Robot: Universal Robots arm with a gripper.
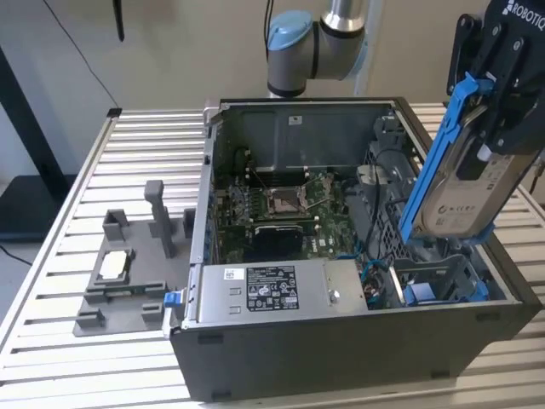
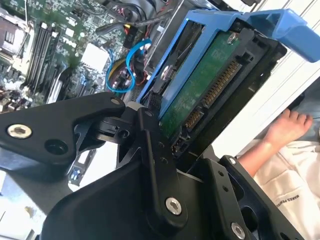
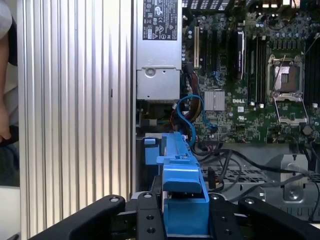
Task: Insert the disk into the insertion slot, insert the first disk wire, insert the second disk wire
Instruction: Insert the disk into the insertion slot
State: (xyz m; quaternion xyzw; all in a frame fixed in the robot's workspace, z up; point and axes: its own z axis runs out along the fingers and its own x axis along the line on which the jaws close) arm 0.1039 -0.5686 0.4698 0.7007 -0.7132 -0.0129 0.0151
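Blue plastic carrier bracket (image 1: 428, 158) around one silver-beige disk (image 1: 467, 192), with the white label visible in the exterior view. Clamped by its broad faces between the two black fingers (image 3: 148, 220) of the one gripper (image 1: 490, 132), so closed firmly on the disk. Held steeply tilted, almost on edge, with the lower end just above the insertion slot (image 1: 443, 277) and not yet inside it; touching the cage or not, impossible to tell. In the second wrist view, green circuit side of the disk (image 2: 202, 87), with its connector row along one end.

One arm (image 1: 311, 38), reaching from behind the case, wrist over the corner at the exterior view's right.

Directly below the gripper, grey slot with blue clips, inside one open computer case (image 1: 341, 349). Further from the gripper, toward the exterior view's left, one labelled silver power-supply box (image 1: 268, 290) and one green motherboard (image 1: 281, 204). One curled blue cable (image 3: 189, 107) between slot and motherboard. Well apart from the gripper, on the slatted metal table (image 1: 145, 145), one grey fixture (image 1: 128, 273). Near the gripper, outside the case, one hand of a person (image 2: 287, 127) with a white sleeve (image 2: 295, 167).
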